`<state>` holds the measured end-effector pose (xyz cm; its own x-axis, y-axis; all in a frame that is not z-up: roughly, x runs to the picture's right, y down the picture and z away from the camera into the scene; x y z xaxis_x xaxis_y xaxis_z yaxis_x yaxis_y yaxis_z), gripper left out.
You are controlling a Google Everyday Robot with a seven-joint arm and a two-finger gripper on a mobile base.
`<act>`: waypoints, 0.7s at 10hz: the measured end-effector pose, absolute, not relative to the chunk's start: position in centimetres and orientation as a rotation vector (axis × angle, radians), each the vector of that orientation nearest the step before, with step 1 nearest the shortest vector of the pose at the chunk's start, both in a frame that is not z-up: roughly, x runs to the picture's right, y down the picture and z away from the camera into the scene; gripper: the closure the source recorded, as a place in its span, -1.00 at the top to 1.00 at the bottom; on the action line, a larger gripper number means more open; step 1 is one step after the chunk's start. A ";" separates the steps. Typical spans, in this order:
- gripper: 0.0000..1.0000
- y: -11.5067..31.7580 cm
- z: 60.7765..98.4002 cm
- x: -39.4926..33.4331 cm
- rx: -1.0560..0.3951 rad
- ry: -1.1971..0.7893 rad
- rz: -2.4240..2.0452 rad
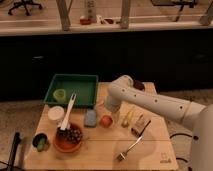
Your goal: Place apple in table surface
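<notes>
The claw [108, 111] sits at the lower end of the white arm [150, 102], above the middle of the surface [150, 150]. Its fingers are largely hidden behind the arm's wrist housing and blend with the tan wood; they stand wide apart, with nothing visibly held between them. The arm's far end is cut off at the right edge of the view.

The apple [106, 121] rests on the surface directly below the claw, just beside it; contact between the two cannot be determined. A blue block [90, 117] lies just left of the apple, and a yellow item [128, 118] lies near its right.

The orange bowl [68, 137] holds dark contents, hard to make out, with a white utensil [68, 112] leaning in it. The green tray [72, 90] holds a small yellow-green cup [60, 94]. A fork [129, 148] lies near the front edge
</notes>
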<state>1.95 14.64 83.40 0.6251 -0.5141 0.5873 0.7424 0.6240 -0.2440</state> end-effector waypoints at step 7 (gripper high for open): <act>0.60 13.3 83.0 2.9 -0.500 -0.473 -0.779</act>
